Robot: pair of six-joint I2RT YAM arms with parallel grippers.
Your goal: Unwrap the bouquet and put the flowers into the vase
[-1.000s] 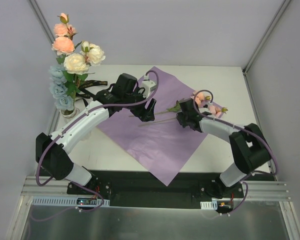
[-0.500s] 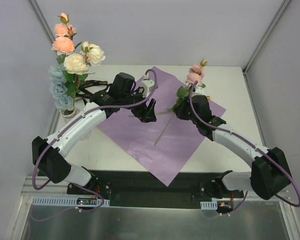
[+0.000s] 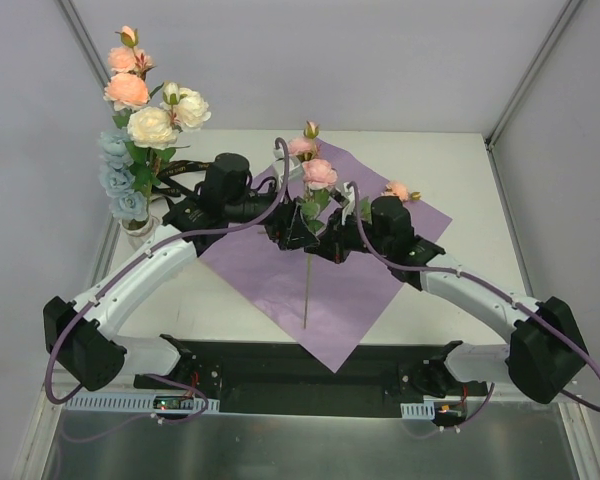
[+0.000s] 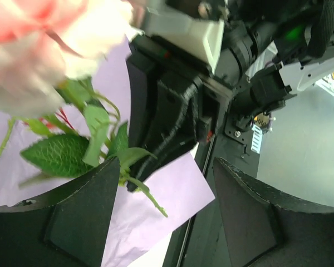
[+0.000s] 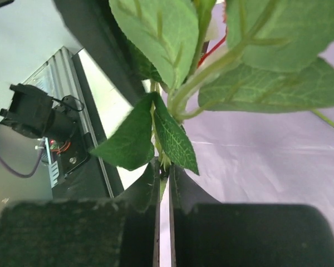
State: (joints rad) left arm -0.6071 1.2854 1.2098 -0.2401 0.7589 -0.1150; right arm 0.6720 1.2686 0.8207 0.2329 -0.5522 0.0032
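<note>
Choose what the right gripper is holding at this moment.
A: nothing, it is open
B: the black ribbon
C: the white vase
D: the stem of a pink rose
D: in the right wrist view the right gripper is shut on a thin green stalk just below its leaves, and the top view shows this is the pink rose stem over the purple paper.

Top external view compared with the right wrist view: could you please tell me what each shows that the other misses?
Only the top view shows the vase already holding flowers, the black ribbon and the pink roses. Only the wrist view shows the right gripper shut on the green stem. Both show the purple paper and the stem's leaves.
</note>
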